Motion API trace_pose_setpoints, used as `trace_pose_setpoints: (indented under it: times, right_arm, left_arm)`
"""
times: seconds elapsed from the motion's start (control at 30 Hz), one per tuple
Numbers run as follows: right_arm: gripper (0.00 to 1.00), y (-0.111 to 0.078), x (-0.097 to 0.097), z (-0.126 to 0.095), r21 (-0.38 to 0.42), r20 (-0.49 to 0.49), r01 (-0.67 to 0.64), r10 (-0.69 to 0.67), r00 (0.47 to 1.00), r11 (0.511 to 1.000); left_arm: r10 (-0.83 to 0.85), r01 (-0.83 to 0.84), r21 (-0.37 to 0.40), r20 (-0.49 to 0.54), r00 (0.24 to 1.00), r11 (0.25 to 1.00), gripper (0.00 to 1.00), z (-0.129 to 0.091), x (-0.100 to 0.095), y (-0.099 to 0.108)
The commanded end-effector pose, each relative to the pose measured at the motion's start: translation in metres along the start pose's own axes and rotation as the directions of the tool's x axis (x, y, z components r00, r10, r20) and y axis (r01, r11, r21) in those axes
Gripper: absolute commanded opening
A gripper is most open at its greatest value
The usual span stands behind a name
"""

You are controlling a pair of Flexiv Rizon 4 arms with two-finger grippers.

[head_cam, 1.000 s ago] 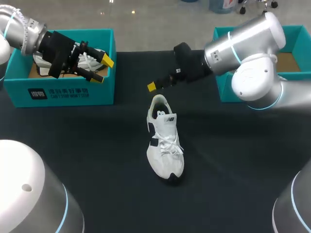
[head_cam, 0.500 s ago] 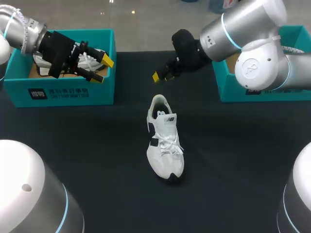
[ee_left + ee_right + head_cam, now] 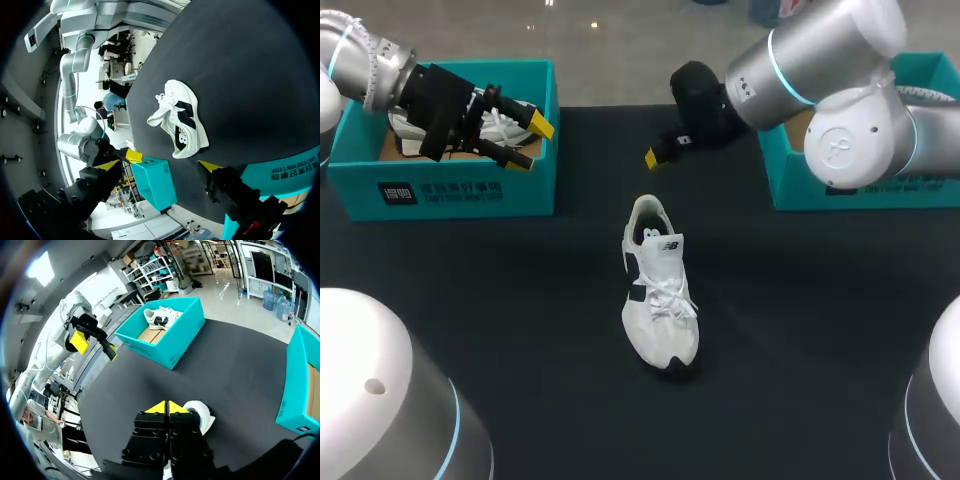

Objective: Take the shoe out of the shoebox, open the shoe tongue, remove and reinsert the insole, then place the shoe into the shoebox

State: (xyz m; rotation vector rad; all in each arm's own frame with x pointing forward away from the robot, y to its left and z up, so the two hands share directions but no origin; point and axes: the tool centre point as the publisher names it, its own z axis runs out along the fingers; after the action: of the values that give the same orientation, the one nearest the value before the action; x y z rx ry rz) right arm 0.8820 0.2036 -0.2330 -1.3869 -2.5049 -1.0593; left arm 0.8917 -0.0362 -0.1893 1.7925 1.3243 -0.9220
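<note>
Since the shoe (image 3: 658, 295) stands on its sole mid-worktop (image 3: 800, 300), toe toward the near edge, removal from the box reads as done. Laces look closed over the tongue; tongue opening, insole out and in, and reboxing appear left. Empty right gripper (image 3: 655, 157): tips pressed together, beyond the heel toward the far edge. Empty left gripper (image 3: 532, 143): fingers spread, over the left shoebox (image 3: 450, 190) at the far left corner, which holds a second shoe (image 3: 161, 315).

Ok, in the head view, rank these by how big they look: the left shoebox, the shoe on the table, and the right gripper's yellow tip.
Largest: left shoebox, even with the arm covering part of it.
Middle: shoe.
Smallest: right gripper, its yellow tip clearly the smallest.
</note>
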Motion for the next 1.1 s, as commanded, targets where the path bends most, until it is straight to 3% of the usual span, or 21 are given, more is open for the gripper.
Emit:
trace_pose_setpoints:
  times: [0.03, 0.1, 0.4, 0.93, 1.1]
  right_arm:
    - [0.0, -0.004, 0.009, 0.007, 0.097, 0.286, -0.029, 0.0, 0.958, 0.995]
    - [0.0, -0.01, 0.006, 0.009, 0.124, 0.375, -0.048, -0.003, 0.927, 0.991]
    - [0.0, -0.032, -0.004, 0.018, 0.17, 0.543, -0.132, 0.019, 0.84, 0.977]
    - [0.0, -0.032, -0.004, 0.018, 0.17, 0.543, -0.132, 0.019, 0.84, 0.977]
    - [0.0, -0.049, -0.004, 0.037, 0.14, 0.534, -0.195, 0.092, 0.84, 0.971]
  left_arm:
    - [0.0, 0.0, 0.0, -0.004, 1.0, 1.0, 1.0, 0.0, -0.001, -0.001]
    - [0.0, 0.0, 0.0, -0.004, 1.0, 1.0, 1.0, 0.0, -0.001, -0.001]
    - [0.0, 0.0, 0.0, -0.004, 1.0, 1.0, 1.0, 0.0, -0.001, -0.001]
    - [0.0, 0.0, 0.0, -0.004, 1.0, 1.0, 1.0, 0.0, -0.001, -0.001]
    - [0.0, 0.0, 0.0, -0.004, 1.0, 1.0, 1.0, 0.0, -0.001, -0.001]
